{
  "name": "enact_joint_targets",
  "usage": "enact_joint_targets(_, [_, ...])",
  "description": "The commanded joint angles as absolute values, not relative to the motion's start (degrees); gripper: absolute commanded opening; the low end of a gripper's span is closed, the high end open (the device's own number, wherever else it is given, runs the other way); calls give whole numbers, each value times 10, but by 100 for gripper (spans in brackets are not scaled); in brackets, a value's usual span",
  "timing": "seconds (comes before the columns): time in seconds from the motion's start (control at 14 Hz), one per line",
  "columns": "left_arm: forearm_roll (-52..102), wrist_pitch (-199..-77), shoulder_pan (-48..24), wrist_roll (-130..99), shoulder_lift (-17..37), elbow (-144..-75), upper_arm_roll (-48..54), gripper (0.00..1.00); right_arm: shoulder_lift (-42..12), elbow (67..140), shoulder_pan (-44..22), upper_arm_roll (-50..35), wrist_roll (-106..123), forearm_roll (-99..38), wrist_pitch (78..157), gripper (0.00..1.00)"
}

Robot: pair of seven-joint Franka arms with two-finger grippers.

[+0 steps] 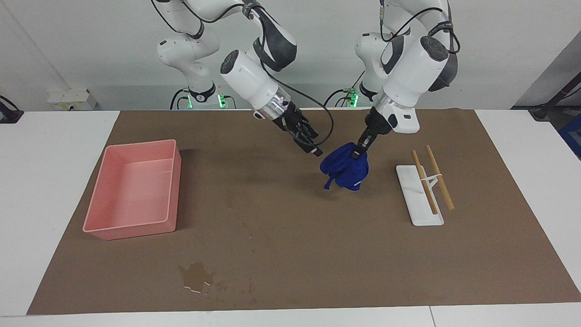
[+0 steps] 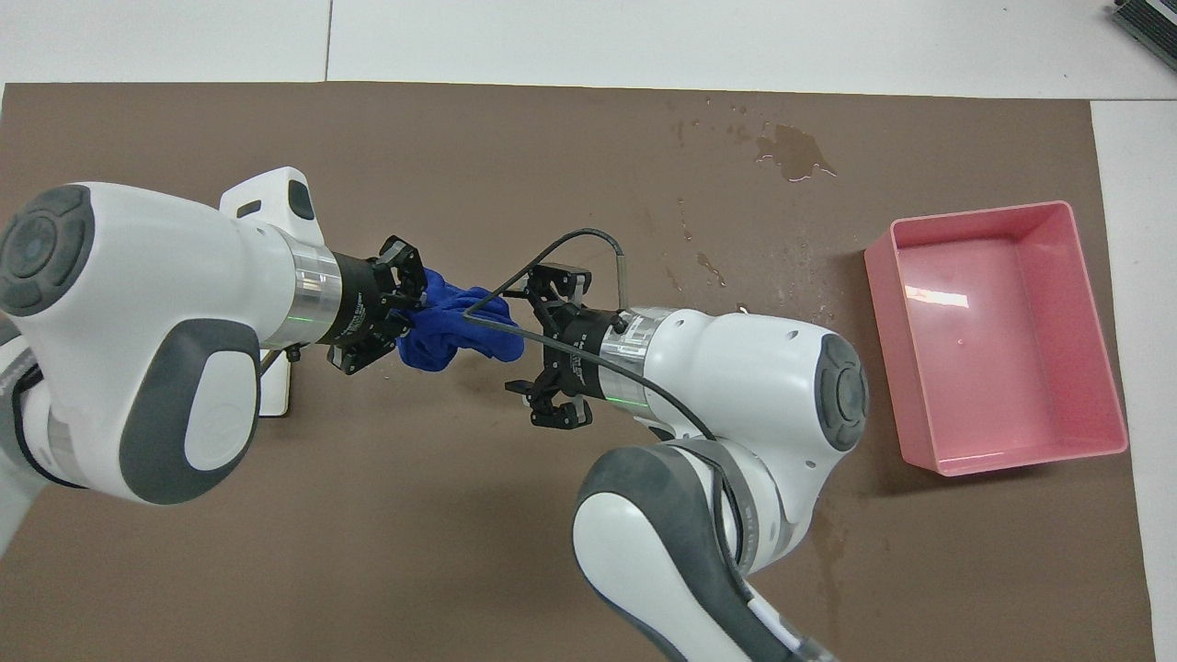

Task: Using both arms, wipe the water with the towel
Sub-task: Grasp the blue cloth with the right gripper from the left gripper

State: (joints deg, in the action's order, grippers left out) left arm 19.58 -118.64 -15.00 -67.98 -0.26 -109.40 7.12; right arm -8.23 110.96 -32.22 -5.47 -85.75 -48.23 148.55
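My left gripper (image 1: 361, 149) (image 2: 406, 308) is shut on the top of the blue towel (image 1: 346, 171) (image 2: 455, 333). The towel hangs bunched well above the brown mat. My right gripper (image 1: 312, 144) (image 2: 550, 347) is open with its fingers spread wide. It is right beside the towel, pointing at it; I cannot tell if it touches. The largest water blotch (image 1: 196, 274) (image 2: 793, 152) lies near the mat's edge farthest from the robots, toward the right arm's end. Faint wet streaks (image 1: 243, 222) (image 2: 706, 267) run from it toward the robots.
A pink tray (image 1: 131, 228) (image 2: 1011, 457) stands on the mat at the right arm's end. A white rest with two wooden sticks (image 1: 429, 181) lies toward the left arm's end, beside the towel; my left arm mostly hides it in the overhead view.
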Motion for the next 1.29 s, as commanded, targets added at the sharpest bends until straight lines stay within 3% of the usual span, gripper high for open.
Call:
enact_joint_targets(0.0, [241, -1184, -168, -691, -20, -1104, 60, 0, -93, 1103, -335, -54, -869, -493, 1501, 100])
enact_joint_targets(0.43, [323, -1184, -182, -733, -29, -1109, 65, 0, -103, 1109, -326, -53, -833, -493, 1499, 100])
enact_joint_targets(0.5, [341, -1188, -183, -736, -30, -1110, 66, 0, -103, 1109, -324, -53, -801, -493, 1499, 85])
enact_joint_targets(0.64, [343, -1208, -184, -742, -34, -1123, 66, 0, -105, 1109, -312, -53, -775, -493, 1495, 18])
enact_joint_targets(0.71, [343, -1210, -186, -741, -37, -1128, 67, 0, -105, 1107, -303, -53, -773, -492, 1489, 0])
enact_joint_targets(1.0, [343, -1215, -193, -742, -37, -1128, 66, 0, -104, 1110, -289, -51, -719, -490, 1462, 0])
enact_joint_targets(1.21, [343, -1222, -193, -742, -37, -1128, 66, 0, -79, 1140, -244, -47, -589, -425, 1329, 0])
